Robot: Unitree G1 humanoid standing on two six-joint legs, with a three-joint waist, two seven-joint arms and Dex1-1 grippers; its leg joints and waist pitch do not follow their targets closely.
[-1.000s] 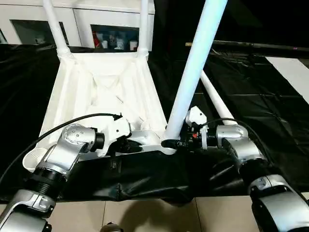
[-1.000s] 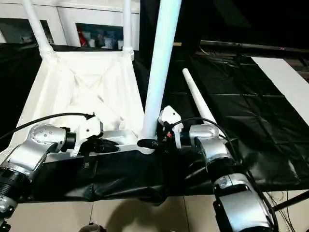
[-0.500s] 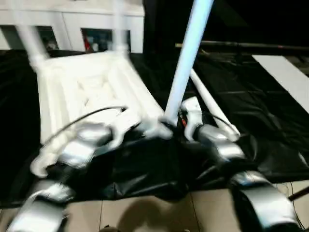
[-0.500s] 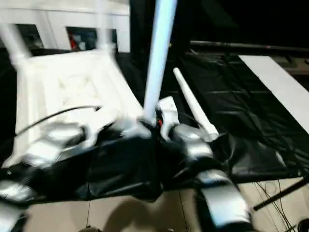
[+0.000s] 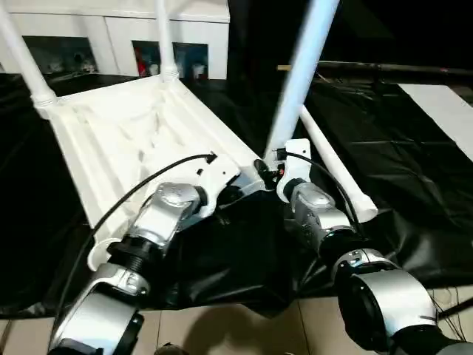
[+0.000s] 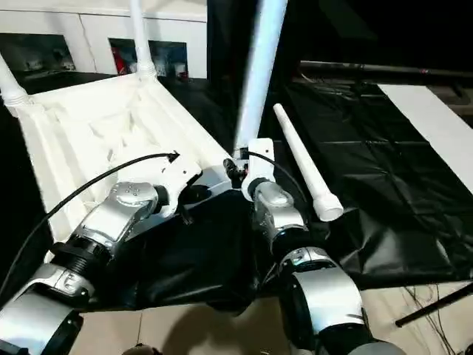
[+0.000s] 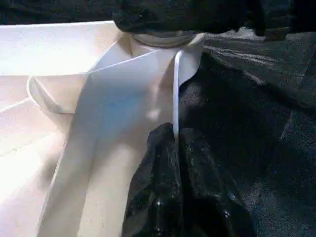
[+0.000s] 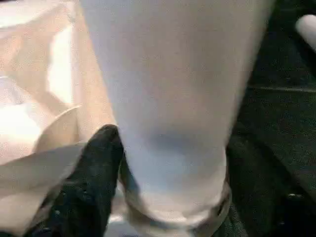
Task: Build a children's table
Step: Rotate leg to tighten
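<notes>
The children's table lies upside down as a white ribbed tabletop [image 5: 126,133] on a black sheet. Two legs stand in its far corner sockets, one leg [image 5: 22,55] at the left. A third leg [image 5: 299,74] rises, tilted, from the near right corner socket. My left gripper [image 5: 238,191] is shut on the thin rim [image 7: 175,98] beside that socket, with its fingers [image 7: 158,192] pressed together. My right gripper [image 5: 267,168] holds the third leg's base [image 8: 173,108]. One black finger [image 8: 94,177] lies on each side of it. A loose leg [image 5: 332,166] lies on the sheet to the right.
A white glass-door cabinet [image 5: 111,29] stands behind the tabletop. The black sheet [image 5: 414,170] covers the work area, and a white panel [image 5: 447,103] lies at far right. Beyond the loose leg lies a dark bar [image 5: 384,68]. Tiled floor [image 5: 222,329] shows below the sheet's near edge.
The tabletop has swung round: its near right corner with the third leg moved away from me, and both grippers went with it. The loose leg stayed put.
</notes>
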